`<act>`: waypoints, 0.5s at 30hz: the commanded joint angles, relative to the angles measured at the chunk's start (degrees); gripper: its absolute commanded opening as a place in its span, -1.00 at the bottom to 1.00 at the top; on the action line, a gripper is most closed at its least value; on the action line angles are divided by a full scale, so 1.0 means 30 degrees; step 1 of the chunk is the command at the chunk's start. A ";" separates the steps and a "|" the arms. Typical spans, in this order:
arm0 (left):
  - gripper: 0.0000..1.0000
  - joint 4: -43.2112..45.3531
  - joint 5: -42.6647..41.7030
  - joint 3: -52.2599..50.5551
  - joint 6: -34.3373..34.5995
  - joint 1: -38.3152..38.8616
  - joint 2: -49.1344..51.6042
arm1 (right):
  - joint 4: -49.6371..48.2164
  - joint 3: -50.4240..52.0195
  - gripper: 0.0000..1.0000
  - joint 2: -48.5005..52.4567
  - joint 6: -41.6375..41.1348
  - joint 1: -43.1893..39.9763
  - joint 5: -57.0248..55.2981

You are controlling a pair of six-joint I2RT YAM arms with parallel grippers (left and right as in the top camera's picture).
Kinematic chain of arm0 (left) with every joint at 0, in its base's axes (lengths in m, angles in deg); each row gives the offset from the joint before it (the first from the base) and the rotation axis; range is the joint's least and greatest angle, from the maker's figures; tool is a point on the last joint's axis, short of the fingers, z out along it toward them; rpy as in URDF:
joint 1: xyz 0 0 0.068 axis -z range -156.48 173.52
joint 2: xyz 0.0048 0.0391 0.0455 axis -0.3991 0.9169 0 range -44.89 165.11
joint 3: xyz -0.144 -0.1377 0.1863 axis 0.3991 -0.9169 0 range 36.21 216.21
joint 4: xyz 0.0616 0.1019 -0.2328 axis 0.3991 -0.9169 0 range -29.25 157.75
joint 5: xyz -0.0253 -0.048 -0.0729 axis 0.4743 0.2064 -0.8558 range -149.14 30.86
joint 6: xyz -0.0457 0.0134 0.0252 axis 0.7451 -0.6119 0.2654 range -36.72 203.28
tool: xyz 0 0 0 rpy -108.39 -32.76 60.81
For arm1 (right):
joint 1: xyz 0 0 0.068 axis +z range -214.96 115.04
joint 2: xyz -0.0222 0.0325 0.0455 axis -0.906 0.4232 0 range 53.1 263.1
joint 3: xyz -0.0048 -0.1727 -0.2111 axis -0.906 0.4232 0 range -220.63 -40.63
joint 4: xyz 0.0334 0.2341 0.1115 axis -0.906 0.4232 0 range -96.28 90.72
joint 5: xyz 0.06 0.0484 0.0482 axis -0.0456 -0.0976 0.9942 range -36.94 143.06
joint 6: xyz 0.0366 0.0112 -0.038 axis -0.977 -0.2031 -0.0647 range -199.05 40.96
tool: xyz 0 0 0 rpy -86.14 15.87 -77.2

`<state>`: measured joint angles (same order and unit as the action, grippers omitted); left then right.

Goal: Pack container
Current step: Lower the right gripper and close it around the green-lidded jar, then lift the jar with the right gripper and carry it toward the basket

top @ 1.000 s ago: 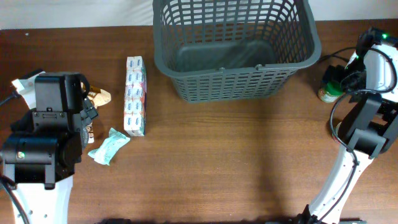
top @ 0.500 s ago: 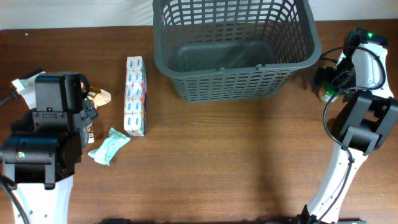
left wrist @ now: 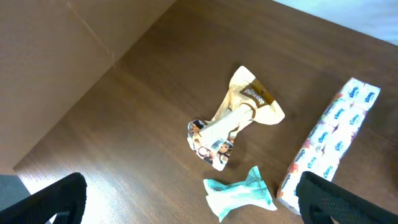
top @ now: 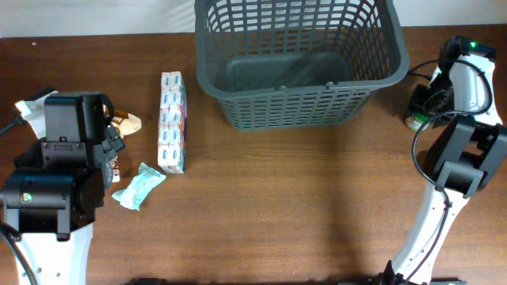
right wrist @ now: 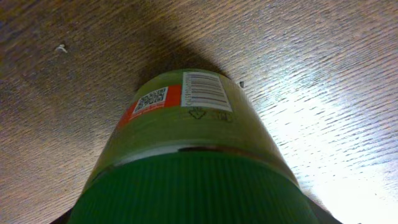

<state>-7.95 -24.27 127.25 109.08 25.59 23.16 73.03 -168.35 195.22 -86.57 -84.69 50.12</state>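
Note:
The container, a dark grey lattice basket (top: 238,79), stands empty at the table's far middle. A green-lidded jar (top: 413,119) stands right of it. My right gripper (top: 421,100) is down over this jar. In the right wrist view the jar (right wrist: 186,124) fills the space between the jaws, which are closed on its sides, only their edges showing. My left gripper (left wrist: 193,208) is open and empty above the table at the left, with a teal packet (left wrist: 239,194) between its fingers (left wrist: 43,202) far below.
A long tissue pack (top: 172,121) lies left of the basket and shows in the left wrist view (left wrist: 329,143). A beige crumpled wrapper (left wrist: 233,124) and the teal packet (top: 139,186) lie by the left arm. A white item (top: 30,108) lies at the far left.
My right arm has barely moved, but its gripper has closed on the green-lidded jar. The left arm and the items on the left have not moved.

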 commanded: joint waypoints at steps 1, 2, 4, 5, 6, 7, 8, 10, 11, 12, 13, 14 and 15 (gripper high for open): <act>0.99 -0.0015 -0.0073 0.0277 0.0102 -0.0124 0.0044 | 0.0015 0.0109 -0.74 0.0255 -0.0153 0.0087 -0.0189; 0.99 -0.0015 -0.0073 0.0277 0.0102 -0.0124 0.0044 | 0.0015 0.0102 -0.83 0.0248 -0.0146 0.0087 -0.0197; 0.99 -0.0015 -0.0073 0.0277 0.0102 -0.0124 0.0044 | 0.0160 -0.0051 -0.93 0.0219 -0.0401 0.0066 -0.0211; 0.99 -0.0015 -0.0073 0.0277 0.0102 -0.0124 0.0044 | 0.0255 -0.0233 -0.92 0.0211 -0.0663 0.0051 -0.0255; 0.99 -0.0015 -0.0073 0.0277 0.0102 -0.0124 0.0044 | 0.0379 -0.0525 -0.93 0.0211 -0.0794 0.0029 -0.0262; 0.99 -0.0015 -0.0073 0.0277 0.0102 -0.0124 0.0044 | 0.0525 -0.0903 -0.92 0.0211 -0.0794 0.0029 -0.0255; 0.99 -0.0015 -0.0073 0.0277 0.0102 -0.0124 0.0044 | 0.0743 -0.1457 -0.92 0.0204 -0.0794 0.0029 -0.0262; 0.99 -0.0015 -0.0073 0.0277 0.0102 -0.0124 0.0044 | 0.1282 -0.2776 -0.93 0.0197 -0.0801 0.0029 -0.0270; 0.99 -0.0015 -0.0073 0.0277 0.0102 -0.0124 0.0044 | 0.1603 -0.3599 -0.92 0.0175 -0.0809 0.0022 -0.0299; 0.99 -0.0015 -0.0073 0.0277 0.0102 -0.0124 0.0044 | 0.1960 -0.4503 -0.92 0.0153 -0.1020 0.0015 -0.0554; 0.99 -0.0015 -0.0073 0.0277 0.0102 -0.0124 0.0044 | 0.2484 -0.5676 -0.92 0.0117 -0.1625 -0.0036 -0.1217; 0.99 -0.0015 -0.0073 0.0277 0.0102 -0.0124 0.0044 | 0.2936 -0.6761 -0.92 0.0102 -0.1902 -0.0080 -0.1617; 0.99 -0.0015 -0.0073 0.0277 0.0102 -0.0124 0.0044 | 0.3395 -0.7919 -0.92 0.0066 -0.2055 -0.0160 -0.1800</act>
<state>-7.93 -24.24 127.25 109.08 25.59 23.16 81.49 -183.30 196.60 -89.66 -84.73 48.78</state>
